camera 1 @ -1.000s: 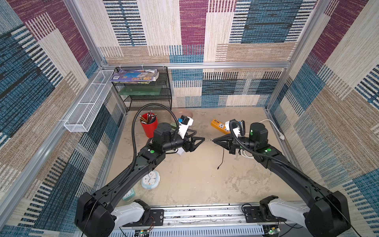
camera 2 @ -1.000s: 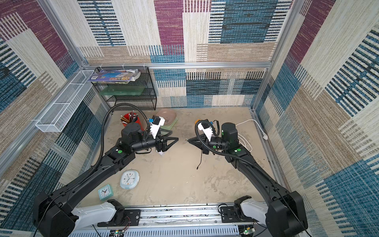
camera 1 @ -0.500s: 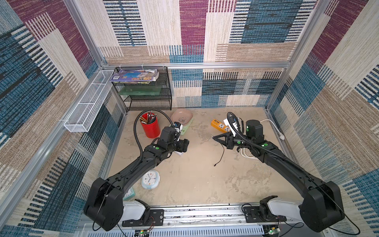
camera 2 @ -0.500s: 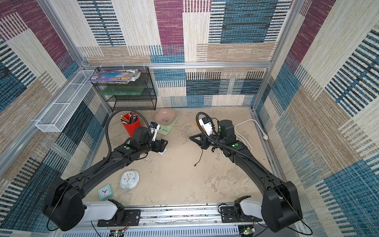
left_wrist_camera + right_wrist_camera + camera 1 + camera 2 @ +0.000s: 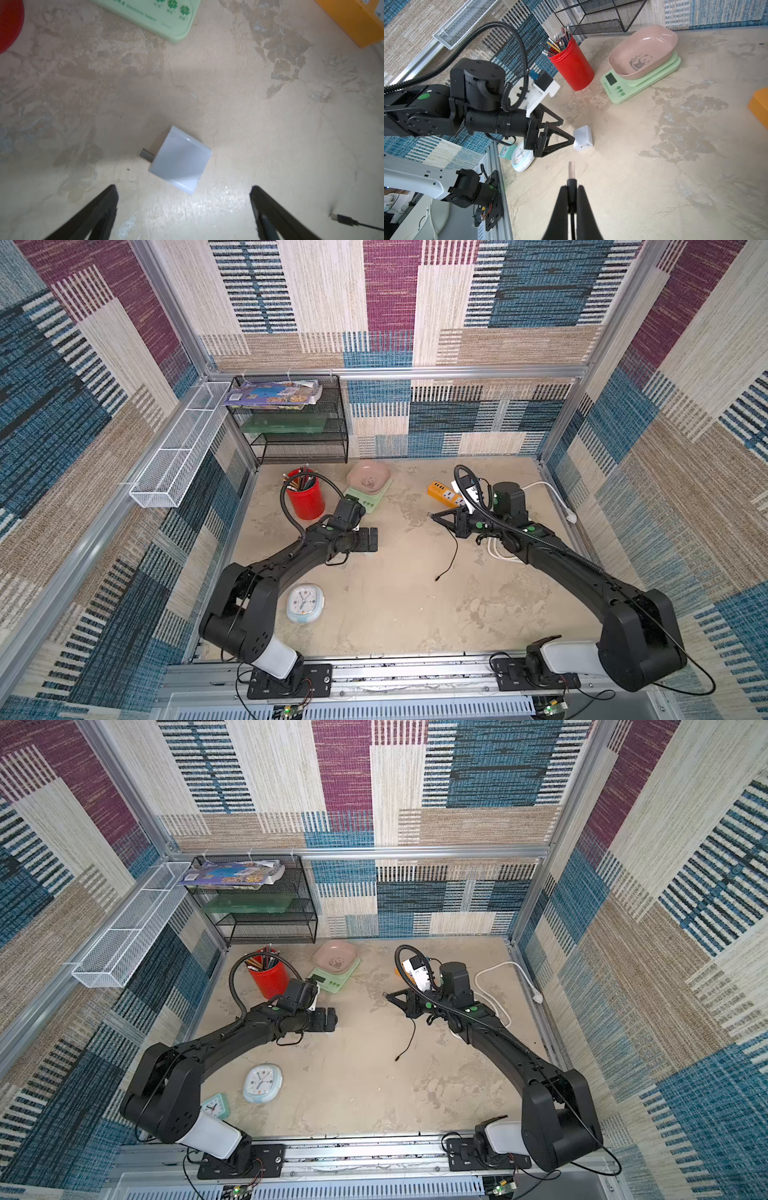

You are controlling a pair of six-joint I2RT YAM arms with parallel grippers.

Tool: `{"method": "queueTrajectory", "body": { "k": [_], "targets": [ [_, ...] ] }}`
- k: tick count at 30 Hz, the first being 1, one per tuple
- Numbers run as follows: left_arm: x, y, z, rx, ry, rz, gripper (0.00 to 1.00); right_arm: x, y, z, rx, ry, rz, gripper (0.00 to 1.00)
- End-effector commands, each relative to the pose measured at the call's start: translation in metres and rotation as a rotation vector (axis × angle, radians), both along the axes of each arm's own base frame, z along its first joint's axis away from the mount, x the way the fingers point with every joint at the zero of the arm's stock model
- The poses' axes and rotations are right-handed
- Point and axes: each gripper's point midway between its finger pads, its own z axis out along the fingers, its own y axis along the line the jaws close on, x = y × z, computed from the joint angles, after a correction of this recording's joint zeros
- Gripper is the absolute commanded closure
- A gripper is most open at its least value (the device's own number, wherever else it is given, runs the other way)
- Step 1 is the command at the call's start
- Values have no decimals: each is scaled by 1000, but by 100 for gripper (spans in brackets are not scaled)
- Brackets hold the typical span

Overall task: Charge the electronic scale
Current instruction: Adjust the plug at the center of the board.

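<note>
**Three connections outstanding, none made**

As far as the pictures show, charging has not begun. The electronic scale (image 5: 620,89) stands at the back of the surface (image 5: 395,614), just beside a red pencil cup (image 5: 305,499), with its pink tray (image 5: 641,49) on top and no lead reaching it. A white adapter (image 5: 179,159) lies loose on the surface just ahead of the left end effector (image 5: 183,186), whose jaws are spread wide and hold nothing. The right end effector (image 5: 572,188) is clamped on the USB plug of a black cable (image 5: 571,169), with the metal tip aimed towards the adapter. The cable's other end trails free. An orange power strip (image 5: 442,493) sits near the right arm. By my reckoning, what remains is plug into adapter, adapter into strip, and small end into scale.

The scale's front reads "Electronic balanc", the rest not legible. Its button captions are too small to read. The tray bears a panda drawing, and the adapter shows no legible marking.
</note>
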Motion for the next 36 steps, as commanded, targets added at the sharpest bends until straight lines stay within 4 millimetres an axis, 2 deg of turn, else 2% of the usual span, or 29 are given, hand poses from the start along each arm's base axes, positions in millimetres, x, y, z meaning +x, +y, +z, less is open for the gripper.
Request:
{"method": "queueTrajectory", "body": {
  "k": [1, 6, 11, 16, 22, 27, 34, 36],
  "targets": [
    [-2, -14, -7, -30, 63, -100, 1, 13, 3, 9, 3, -92, -4, 100],
    [6, -25, -20, -48, 106, -136, 1, 23, 0, -2, -23, -90, -45, 100],
    [2, -26, -31, -46, 157, -139, 3, 18, -1, -10, -23, -102, -78, 100],
    [-17, -28, -37, -85, 224, -137, 4, 17, -6, -10, -31, -123, -114, 100],
    [-50, -39, -37, -193, 283, -150, 5, 15, -8, -12, -31, -126, -123, 100],
    [-74, -49, -35, -213, 301, -160, 5, 15, -8, -16, -30, -111, -119, 100],
    [-89, -68, -18, -245, 294, -224, 5, 15, -9, -18, -19, -99, -115, 100],
    [-86, -56, -15, -131, 268, -232, 3, 16, -9, -19, -16, -91, -112, 100]
  ]
}}
